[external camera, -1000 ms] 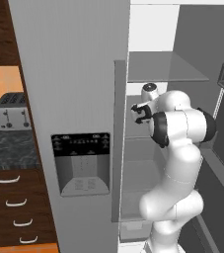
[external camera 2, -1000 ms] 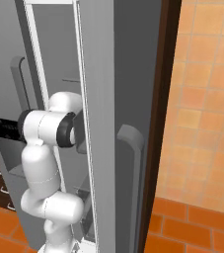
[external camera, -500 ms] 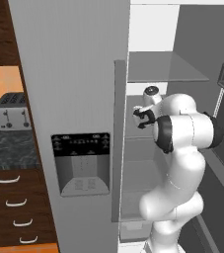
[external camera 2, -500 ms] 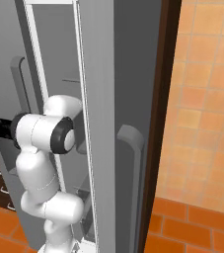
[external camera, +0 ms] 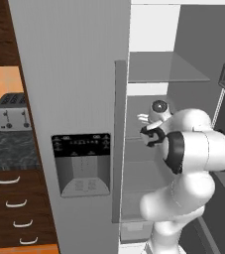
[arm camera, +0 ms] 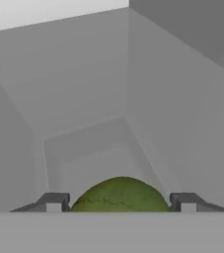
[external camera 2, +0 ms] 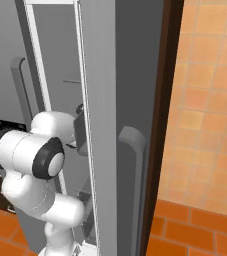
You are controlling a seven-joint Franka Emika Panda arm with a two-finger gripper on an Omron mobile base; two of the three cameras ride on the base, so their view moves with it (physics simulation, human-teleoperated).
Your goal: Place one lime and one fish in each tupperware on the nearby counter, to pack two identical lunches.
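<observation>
Arm is pulling back out of the open fridge (external camera: 153, 74): over the last second the elbow swings further right and toward the base in the left base view, and the wrist sits a little lower and further out from the shelves. Fridge and base views otherwise unchanged, so the base has not driven.

Hand view: a lime (arm camera: 122, 194) sits between the two fingertips (arm camera: 54, 201), which touch or nearly touch its sides, so the jaws look closed on it at about lime width; the gripper (arm camera: 118, 203) faces the bare grey fridge interior. Judgement: first lime is picked and being carried out; next comes the turn toward the counter (external camera: 10, 149), left of the fridge, beside the toaster (external camera: 12, 111).

View differences: only the hand camera confirms the lime. In the left base view the gripper (external camera: 142, 125) is small and pale, its load too small to tell. Right base view has the door edge covering the hand, just the arm's elbow and forearm.
</observation>
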